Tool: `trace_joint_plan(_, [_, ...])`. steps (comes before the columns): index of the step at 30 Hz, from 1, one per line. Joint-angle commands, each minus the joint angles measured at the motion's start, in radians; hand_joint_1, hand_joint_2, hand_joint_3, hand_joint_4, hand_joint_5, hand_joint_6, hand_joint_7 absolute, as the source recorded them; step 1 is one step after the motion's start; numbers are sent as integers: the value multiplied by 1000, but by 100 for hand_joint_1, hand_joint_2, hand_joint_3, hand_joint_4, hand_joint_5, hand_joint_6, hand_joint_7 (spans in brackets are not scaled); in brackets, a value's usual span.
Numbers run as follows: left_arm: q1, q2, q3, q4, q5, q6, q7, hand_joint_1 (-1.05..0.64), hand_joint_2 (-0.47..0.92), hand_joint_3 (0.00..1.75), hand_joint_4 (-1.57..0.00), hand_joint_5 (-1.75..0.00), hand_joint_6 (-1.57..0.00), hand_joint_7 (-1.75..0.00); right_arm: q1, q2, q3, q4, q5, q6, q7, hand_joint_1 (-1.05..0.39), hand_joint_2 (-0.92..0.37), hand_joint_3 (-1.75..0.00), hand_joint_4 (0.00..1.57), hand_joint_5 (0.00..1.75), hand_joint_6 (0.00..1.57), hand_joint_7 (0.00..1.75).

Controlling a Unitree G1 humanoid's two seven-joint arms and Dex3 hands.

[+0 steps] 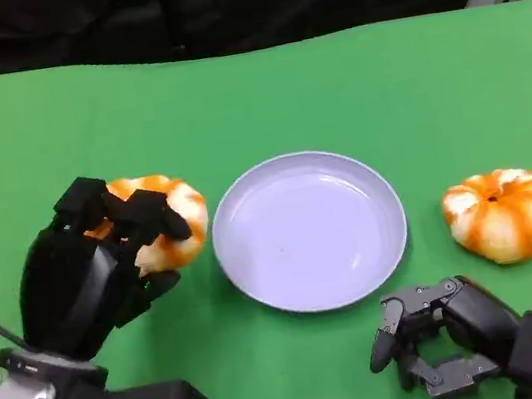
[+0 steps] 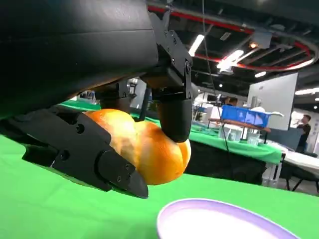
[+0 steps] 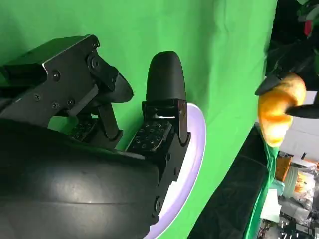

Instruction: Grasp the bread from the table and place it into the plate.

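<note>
Left hand fingers cover the bread's left half (head view); plate cut off by bottom edge, left wrist view.

— How is the surface finished?
— It is covered in matt green cloth. The plate is seen as smooth, glossy lilac plastic.
— And the bread?
— A shiny orange glaze is shown. The left hand is cased in smooth black plastic.
</note>
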Motion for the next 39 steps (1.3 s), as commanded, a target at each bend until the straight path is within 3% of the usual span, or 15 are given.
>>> trace_joint_plan(1, [-28, 19, 5, -33, 5, -3, -14, -7, 81, 0, -65, -175, -57, -158, -9, -7, -1, 6, 5, 1, -3, 20, -56, -108, 99, 131, 100, 96])
trace_joint_plan(20, [-121, -21, -35, 20, 1, -21, -75, -12, 81, 1, -62, -175, -55, -156, -11, -5, -1, 5, 6, 4, -3, 19, -57, -106, 99, 130, 100, 95])
trace_joint_plan(26, [-204, -72, -72, 146, -8, -73, -65, -14, 83, 1, -60, -175, -49, -166, -2, -5, 5, -3, -3, -5, -16, 19, -58, -105, 99, 128, 101, 95])
trace_joint_plan(32, [-225, -90, -84, 181, -14, -91, -81, -14, 84, 1, -58, -175, -48, -164, 2, -3, 6, -6, -1, -5, -15, 20, -59, -104, 100, 127, 101, 94])
trace_joint_plan(39, [-265, -154, -112, 238, -33, -115, -102, -17, 88, 3, -54, -175, -46, -164, 11, -3, 8, -14, 11, -9, -3, 21, -61, -102, 99, 128, 101, 94])
